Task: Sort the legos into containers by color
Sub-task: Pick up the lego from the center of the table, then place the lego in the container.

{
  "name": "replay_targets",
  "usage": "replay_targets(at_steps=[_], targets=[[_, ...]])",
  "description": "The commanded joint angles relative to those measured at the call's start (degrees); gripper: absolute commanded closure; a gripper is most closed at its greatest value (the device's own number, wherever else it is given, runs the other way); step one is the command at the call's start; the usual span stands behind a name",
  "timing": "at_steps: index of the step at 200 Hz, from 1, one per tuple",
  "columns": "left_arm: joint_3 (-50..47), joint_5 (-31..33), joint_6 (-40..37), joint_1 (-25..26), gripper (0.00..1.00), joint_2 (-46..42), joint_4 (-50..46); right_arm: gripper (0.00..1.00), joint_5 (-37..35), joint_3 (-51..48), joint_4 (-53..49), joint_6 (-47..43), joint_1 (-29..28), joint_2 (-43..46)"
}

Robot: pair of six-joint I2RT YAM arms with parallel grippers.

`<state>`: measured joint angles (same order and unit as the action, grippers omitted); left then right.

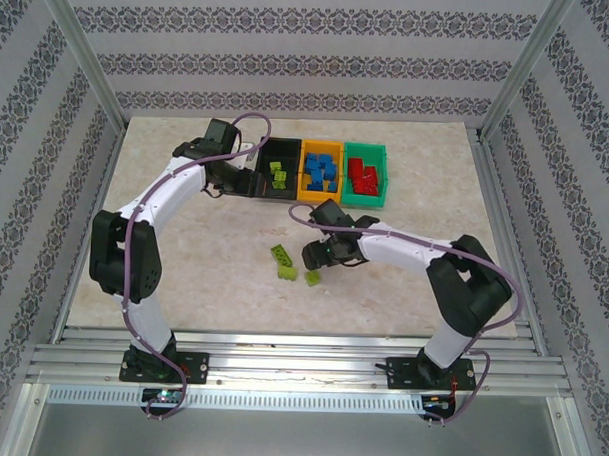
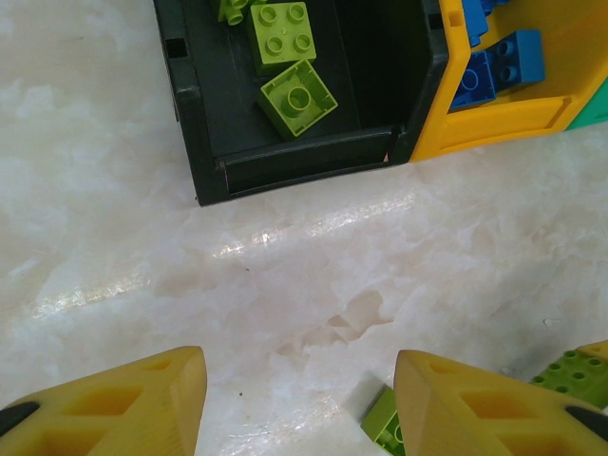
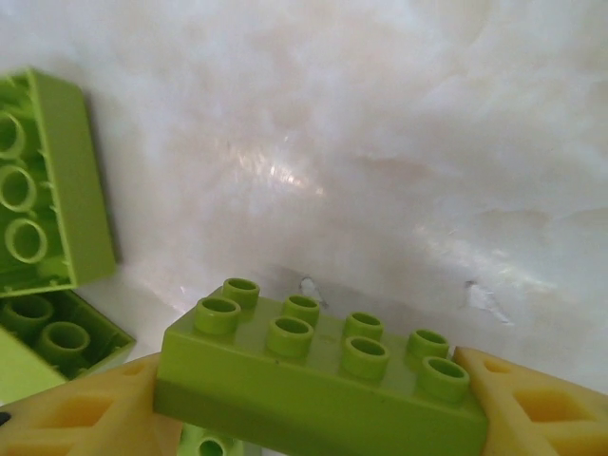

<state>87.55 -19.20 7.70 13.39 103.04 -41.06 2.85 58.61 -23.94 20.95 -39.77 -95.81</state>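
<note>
So the right end effector had a long lime brick pinched by its short ends, studs up. I'd guess it gripped along the length so the brick couldn't twist. It looked just clear of the tabletop, with a few loose lime bricks off to the left of that end effector.

The left end effector was spread wide with nothing in it, hanging over bare tabletop. The black bin sat right ahead of it with lime pieces already inside. The orange bin, ahead and to the right, had blue ones. From above, the green bin held the reds, so lime pretty clearly belonged in the black one.
</note>
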Motion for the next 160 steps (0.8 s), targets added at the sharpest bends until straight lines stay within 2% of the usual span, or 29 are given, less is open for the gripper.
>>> replay_targets(at_steps=[1, 62, 110, 160], targets=[[1.2, 0.7, -1.7, -0.3, 0.45, -1.2, -0.8, 0.40, 1.0, 1.2, 1.2, -0.8, 2.1, 4.1], [0.7, 1.7, -1.7, -0.3, 0.45, -1.7, -0.5, 0.40, 4.1, 9.3, 4.0, -0.1, 4.2, 3.0], [1.0, 3.1, -1.5, -0.3, 0.45, -0.6, -0.9, 0.40, 7.0, 18.3, 6.8, 0.4, 6.0, -4.3], [1.0, 4.8, -1.3, -0.9, 0.45, 0.0, -1.1, 0.40, 9.3, 32.1, 7.9, 1.2, 7.7, -13.8]])
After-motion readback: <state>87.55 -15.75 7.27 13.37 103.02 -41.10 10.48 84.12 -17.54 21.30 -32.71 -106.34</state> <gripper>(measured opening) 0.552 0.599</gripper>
